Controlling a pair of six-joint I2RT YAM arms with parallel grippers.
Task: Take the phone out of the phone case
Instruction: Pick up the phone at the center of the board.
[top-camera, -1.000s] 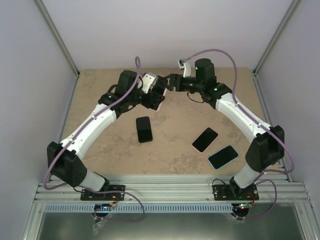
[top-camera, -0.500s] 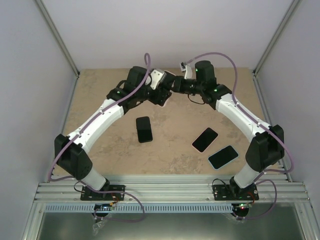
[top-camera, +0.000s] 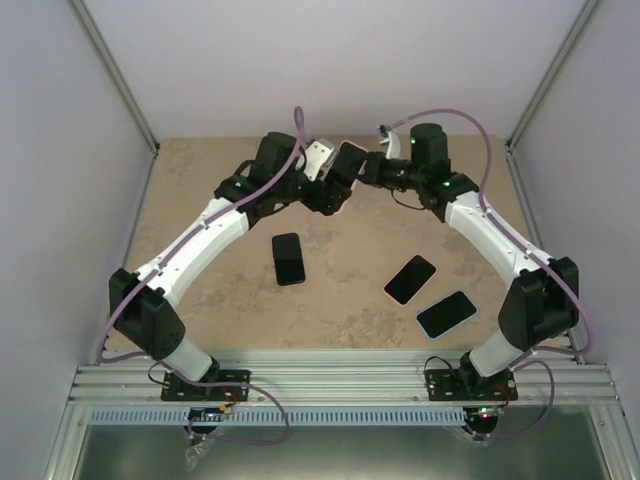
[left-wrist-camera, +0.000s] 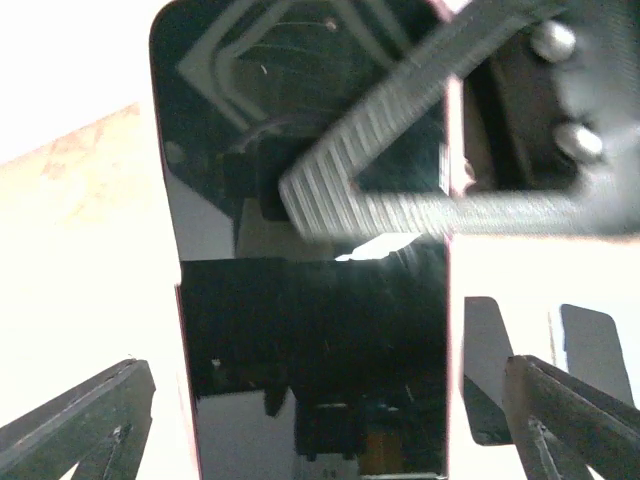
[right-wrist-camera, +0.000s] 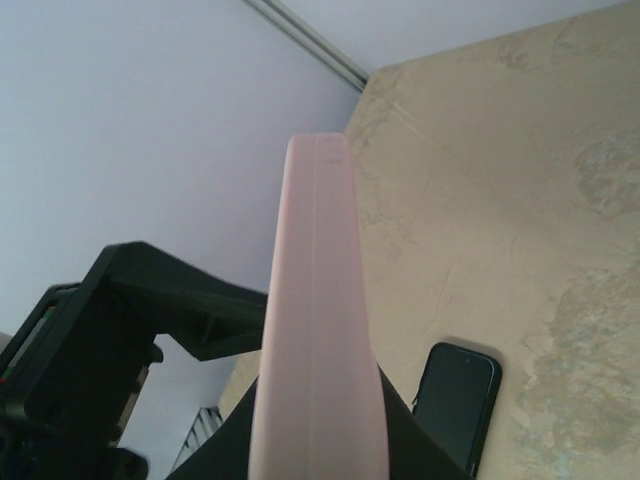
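Overhead, soft, even light fills the enclosure, bright, with only faint shadows on the table (top-camera: 340, 310) beneath the arms. In the left wrist view the background is blown out to white, and the phone (left-wrist-camera: 310, 330) shows dark reflections on its glossy screen. In the right wrist view the phone case (right-wrist-camera: 318, 330) is too close and soft-edged, and the table behind it is sharper.

Aloft: phone (left-wrist-camera: 310, 350) in pink case (right-wrist-camera: 318, 330)
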